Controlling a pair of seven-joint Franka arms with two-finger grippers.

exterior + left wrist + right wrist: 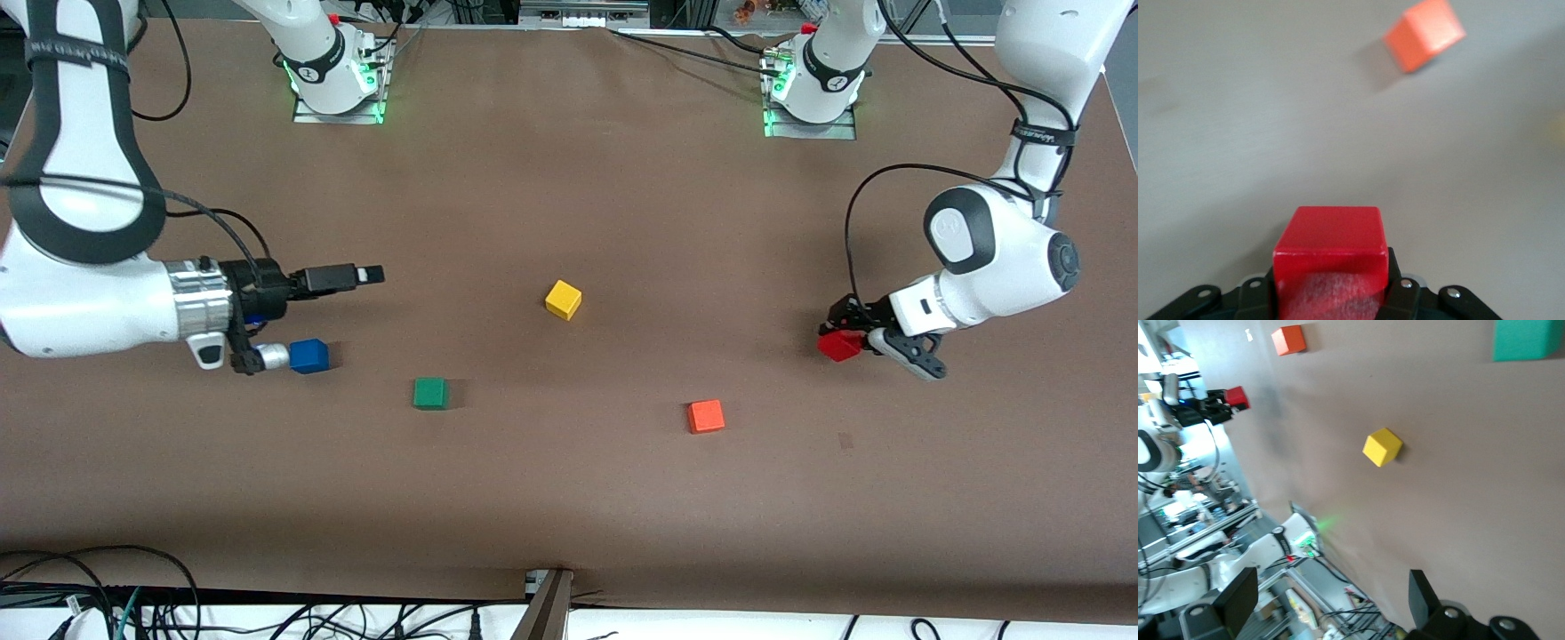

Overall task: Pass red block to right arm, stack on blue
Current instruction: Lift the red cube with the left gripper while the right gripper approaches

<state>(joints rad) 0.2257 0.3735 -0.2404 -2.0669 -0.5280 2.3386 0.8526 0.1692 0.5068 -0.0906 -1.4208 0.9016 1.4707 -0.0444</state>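
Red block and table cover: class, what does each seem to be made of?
Red block: probably painted wood or hard plastic; smooth, slightly glossy faces with crisp edges. Table cover: looks like matte brown fabric or felt; flat, with no glare.
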